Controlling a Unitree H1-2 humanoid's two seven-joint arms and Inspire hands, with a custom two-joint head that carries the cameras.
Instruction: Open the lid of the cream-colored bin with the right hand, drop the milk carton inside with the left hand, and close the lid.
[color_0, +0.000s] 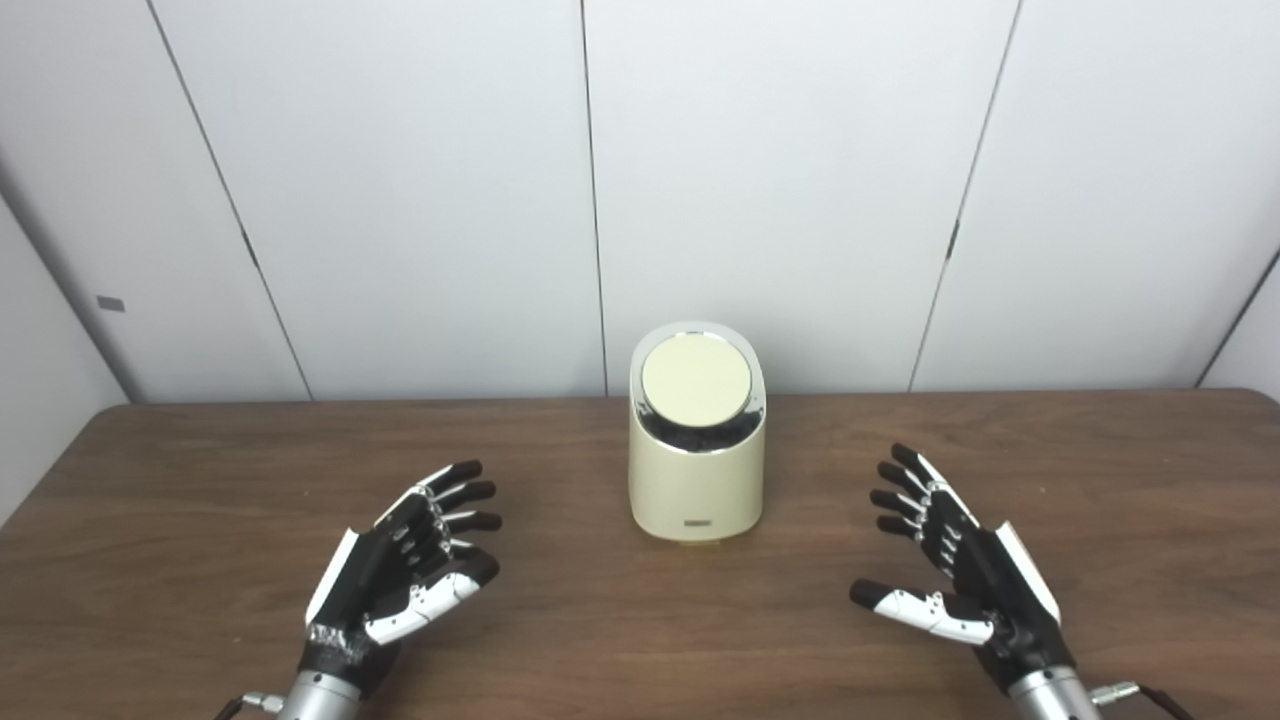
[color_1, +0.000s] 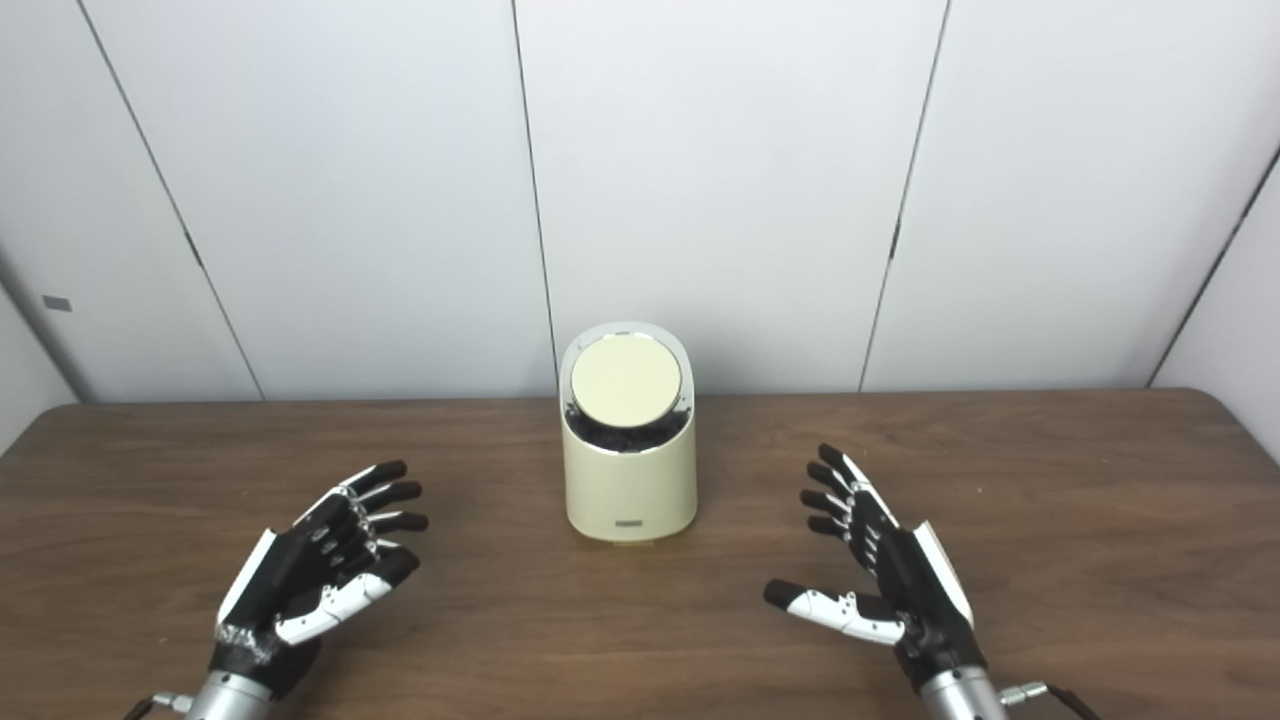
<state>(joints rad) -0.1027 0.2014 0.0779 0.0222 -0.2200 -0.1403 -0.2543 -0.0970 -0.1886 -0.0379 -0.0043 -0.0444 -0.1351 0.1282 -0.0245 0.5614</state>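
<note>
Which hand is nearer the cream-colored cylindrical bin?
Neither clearly. The open left hand and open right hand flank the cream-colored cylindrical bin, both nearer the camera and at seemingly similar distances from it.

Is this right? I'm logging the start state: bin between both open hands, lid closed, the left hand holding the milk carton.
Not quite. The left hand holds nothing; no milk carton appears in either eye view. The rest stands: the bin sits between both open hands, right hand too, lid closed.

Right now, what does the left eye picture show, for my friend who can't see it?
A cream-colored bin stands mid-table with its round lid closed. The left hand and right hand hover open on either side, holding nothing. No milk carton is in sight.
</note>
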